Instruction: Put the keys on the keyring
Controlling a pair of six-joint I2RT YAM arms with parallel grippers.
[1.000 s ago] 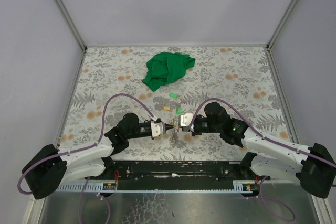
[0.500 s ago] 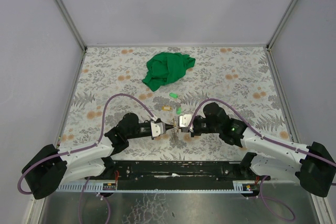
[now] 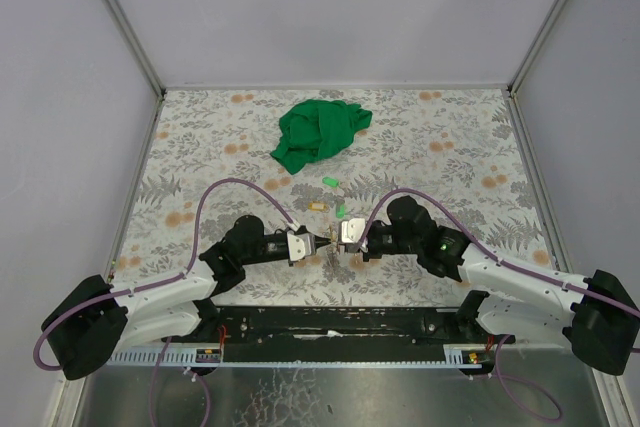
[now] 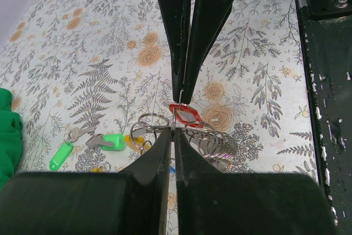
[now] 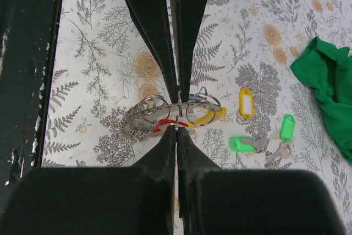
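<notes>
My left gripper [image 3: 319, 242] and right gripper [image 3: 338, 240] meet tip to tip low over the table. In the left wrist view my left gripper [image 4: 174, 130] is shut on the thin silvery keyring [image 4: 174, 118], which is seen edge-on. The keyring [image 5: 165, 107] carries several small split rings. My right gripper [image 5: 176, 127] is shut on the small ring of the red-tagged key [image 5: 164, 125], right at the keyring. Loose keys lie beyond: a green-tagged key [image 5: 242, 144], another green tag [image 5: 286, 126], and a yellow tag [image 5: 246, 102].
A crumpled green cloth [image 3: 318, 132] lies at the back middle of the floral table [image 3: 450, 147]. Loose green [image 3: 329, 182] and yellow [image 3: 317, 206] tags lie between it and the grippers. A black rail [image 3: 330, 322] runs along the near edge.
</notes>
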